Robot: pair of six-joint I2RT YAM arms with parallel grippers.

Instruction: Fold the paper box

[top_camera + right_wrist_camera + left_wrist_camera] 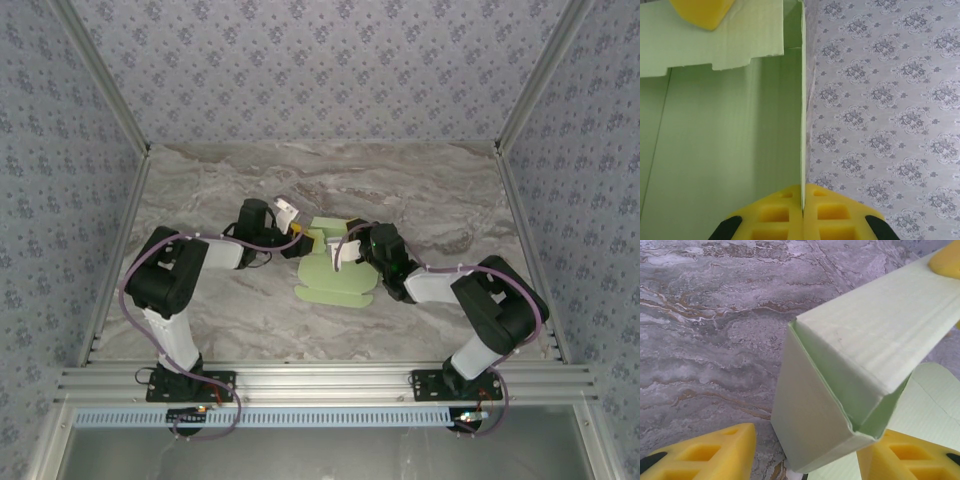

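Top external view: the paper box [335,285] lay at the centre of the marbled grey table [430,190], between the two arms, and was partly folded. Its lower part was flat on the surface with a scalloped edge toward the arm bases. Its upper part was raised where the grippers met it. The left gripper [298,233] reached in from the left to the box's upper left corner. The right gripper [340,254] came from the right and sat over the box's upper middle. The two grippers were near each other. Left wrist view: the left gripper's yellow fingers [715,452] were spread, with a folded corner of the box standing up between them. Bare table showed between the left-hand finger and the card, so there was no pinch on that side. Whether the other finger touched the card could not be told. A flat flap of the same card lay under the raised part. Right wrist view: the right gripper's fingers [832,212] were pressed together on a thin upright panel of the box, seen edge-on and running straight up from the pads. Green card spread to the left of that panel and the patterned wall [890,125] lay to its right. A yellow pad of the other gripper touched the card at the top of each wrist view.
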